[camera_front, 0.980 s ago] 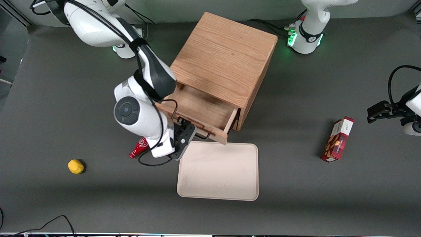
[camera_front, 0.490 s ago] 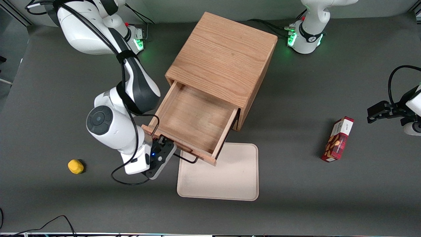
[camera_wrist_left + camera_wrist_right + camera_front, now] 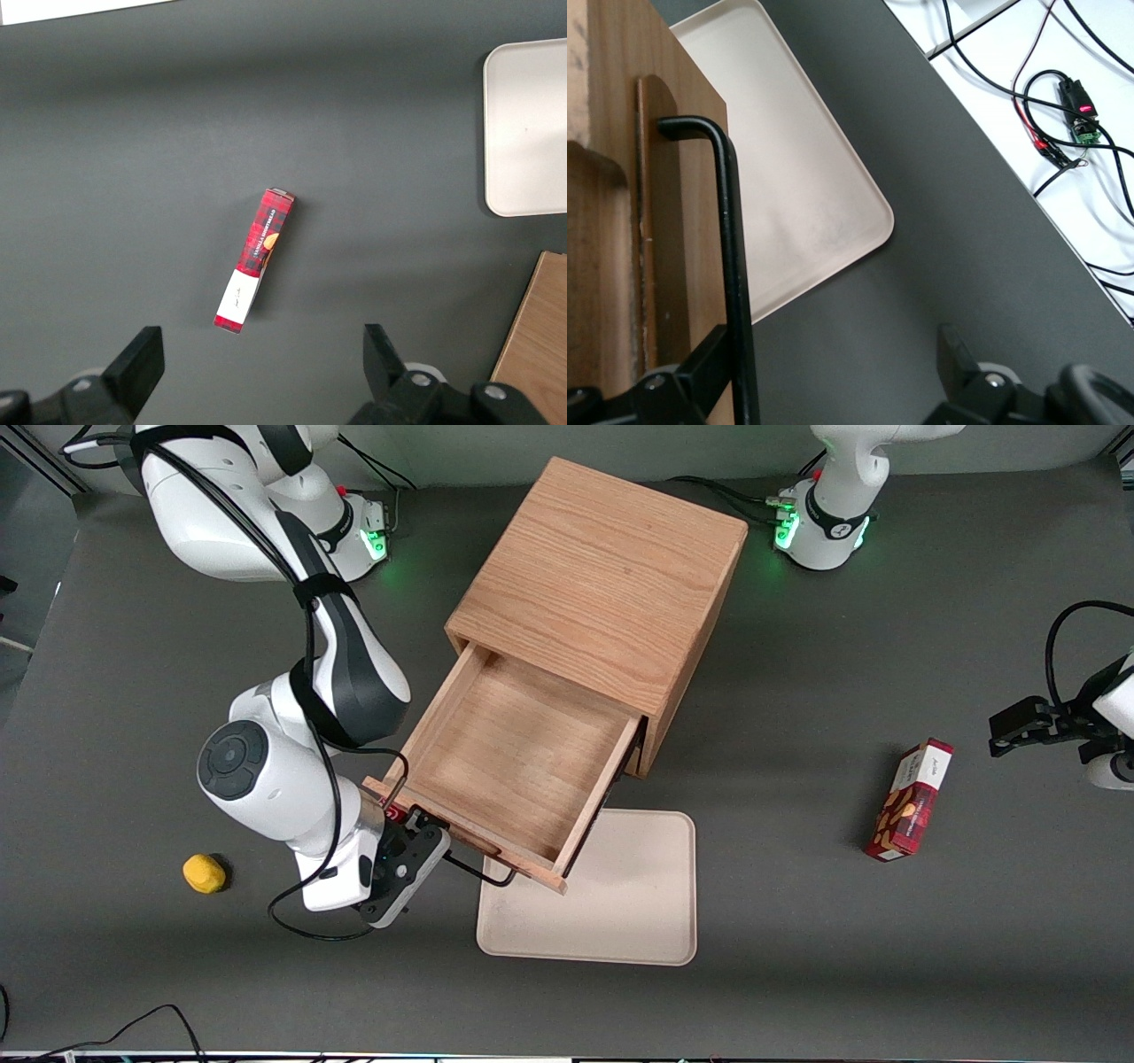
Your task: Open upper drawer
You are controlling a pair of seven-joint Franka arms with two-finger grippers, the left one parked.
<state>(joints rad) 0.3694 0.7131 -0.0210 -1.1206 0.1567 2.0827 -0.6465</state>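
Your gripper (image 3: pixel 431 849) sits at the handle (image 3: pixel 478 871) with its fingers spread apart, not clamped. The upper drawer (image 3: pixel 509 757) stands pulled far out of the cabinet (image 3: pixel 602 593), above the tray (image 3: pixel 620 921).

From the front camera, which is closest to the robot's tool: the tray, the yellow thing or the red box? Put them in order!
From the tool at the upper drawer's handle:
1. Tray, just beside it, partly under the drawer.
2. Yellow thing, toward the working arm's end.
3. Red box, toward the parked arm's end.
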